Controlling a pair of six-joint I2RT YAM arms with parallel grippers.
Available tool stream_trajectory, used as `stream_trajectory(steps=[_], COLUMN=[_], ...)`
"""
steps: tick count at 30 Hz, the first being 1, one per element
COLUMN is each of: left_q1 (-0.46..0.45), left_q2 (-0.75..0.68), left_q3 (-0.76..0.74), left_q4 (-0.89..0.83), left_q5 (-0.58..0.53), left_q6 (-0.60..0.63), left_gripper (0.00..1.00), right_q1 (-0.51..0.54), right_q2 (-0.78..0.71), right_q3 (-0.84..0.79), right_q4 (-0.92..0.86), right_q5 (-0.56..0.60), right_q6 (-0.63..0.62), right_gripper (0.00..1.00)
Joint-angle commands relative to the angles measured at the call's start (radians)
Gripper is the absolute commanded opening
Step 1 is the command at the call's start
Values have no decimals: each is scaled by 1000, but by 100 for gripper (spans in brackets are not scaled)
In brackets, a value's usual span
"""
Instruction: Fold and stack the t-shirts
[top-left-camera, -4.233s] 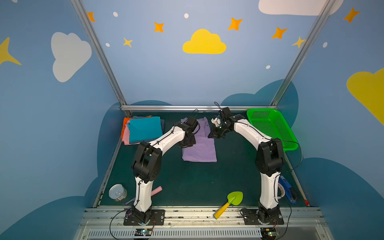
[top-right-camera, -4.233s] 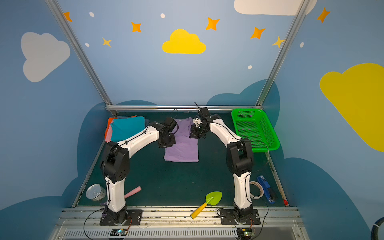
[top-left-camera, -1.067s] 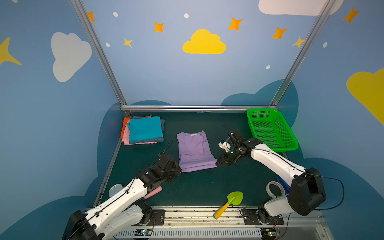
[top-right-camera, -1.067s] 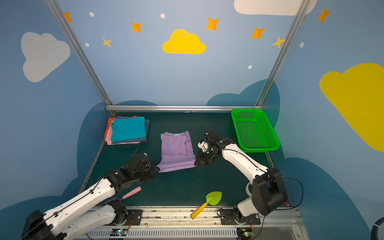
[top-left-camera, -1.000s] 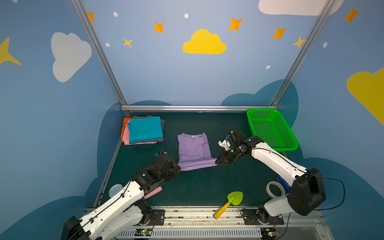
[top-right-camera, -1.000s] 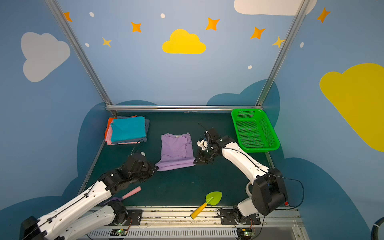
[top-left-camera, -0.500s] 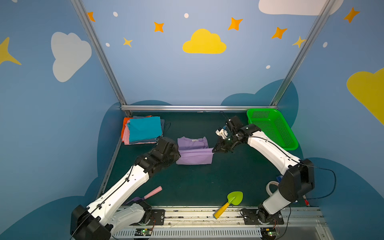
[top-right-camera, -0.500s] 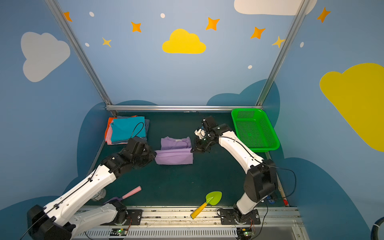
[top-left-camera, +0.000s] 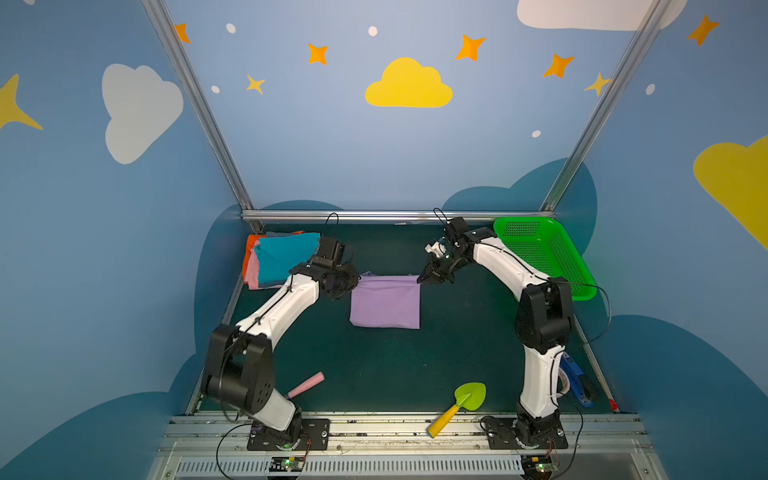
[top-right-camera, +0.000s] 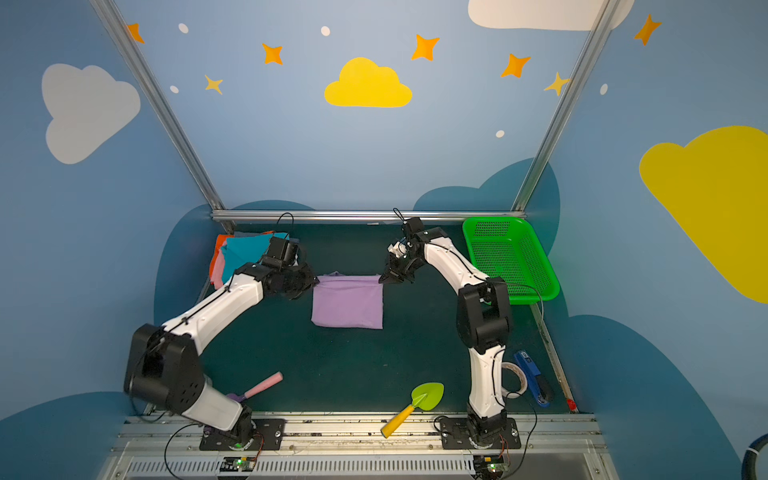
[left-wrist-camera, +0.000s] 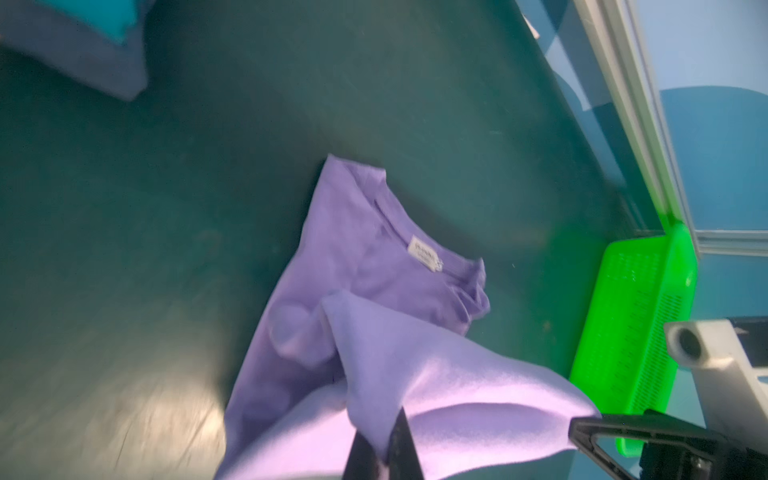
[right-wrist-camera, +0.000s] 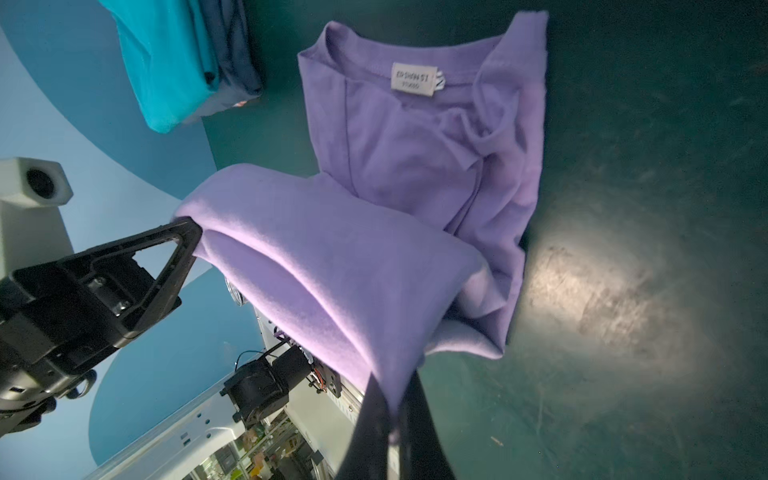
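Shirt: the soft lavender cotton t-shirt (top-left-camera: 384, 301) sits mid-counter. Its collar end and white neck label (right-wrist-camera: 413, 75) lie flat, and its near hem is raised and doubled back over the body.
Grip: your left fingers (left-wrist-camera: 405, 446) and right fingers (right-wrist-camera: 417, 419) are each pressed together on a corner of that hem, with cloth pinched between them.
Held edge: it runs left to right and sags a little between the two grips. In both top views the left fingers (top-right-camera: 312, 283) sit at its left end and the right fingers (top-left-camera: 424, 277) at its right.
Key relation: the collar end lies below the fingers and just to their far side. By my reading, you only need to lower the hem onto it and let go.
Nearer arm: neither, since each holds its own corner at about the same depth.
Change: a second ago the shirt lay long from near to far and both arms were low at its near hem. Now they have carried the hem to the far end, so the cloth shows as a short rectangle.
Surroundings: the folded stack of teal, pink and orange t-shirts (top-left-camera: 282, 257) stays at the far left. The green perforated plastic basket (top-left-camera: 540, 257) stays at the far right, and the dark green counter (top-left-camera: 374, 365) is bare around the shirt.
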Motion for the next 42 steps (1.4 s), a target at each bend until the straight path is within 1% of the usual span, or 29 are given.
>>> stream_trajectory(steps=[1,3,6,9,10,12,14,16,17,19,21,22,23,25,28,31,34,35,37,39,42], left_q1=[35,50,65,77,79,90,102,117,125,135,136,133,128,104,42,-13,-27,-26,-23,-21,-13], left_q2=[115,200,317,417,442,492,510,504,492,449,381,351,319,272,245,257,319,347,404,461,526], left_q3=[71,121,203,280,303,350,376,394,402,408,397,387,368,336,300,262,276,290,330,377,424], left_q4=[9,21,21,9,-3,-24,-29,-35,-46,-66,-89,-92,-93,-92,-94,-49,-22,-17,-4,-7,-6], left_q5=[56,68,78,79,75,74,72,62,47,9,-70,-91,-107,-119,-116,-84,-44,-43,2,17,0], left_q6=[45,39,36,38,39,36,33,30,29,35,48,50,51,54,51,37,25,25,32,43,58], left_gripper=[4,4,4,5,8,20,33,42,45,49,51,51,48,39,30,25,25,24,24,24,22], right_q1=[-32,-49,-71,-90,-94,-102,-112,-117,-119,-120,-121,-120,-118,-111,-81,-30,19,29,36,30,11], right_q2=[98,187,312,424,449,491,499,483,465,416,344,315,271,188,81,24,41,59,102,157,264], right_q3=[96,191,331,463,489,531,542,535,526,500,446,419,376,283,143,48,21,20,28,71,174], right_q4=[-38,-50,-69,-92,-92,-89,-60,-29,-13,21,61,78,99,146,194,213,187,182,189,193,201], right_q5=[-20,-48,-60,-61,-65,-59,-67,-63,-57,-41,-18,-9,6,37,76,93,73,63,43,16,-15], right_q6=[-19,-18,-6,8,14,29,43,52,54,52,45,42,40,33,19,-14,-41,-46,-42,-35,-26], right_gripper=[0,0,1,13,18,26,29,31,32,33,34,35,35,35,29,24,16,15,15,15,14])
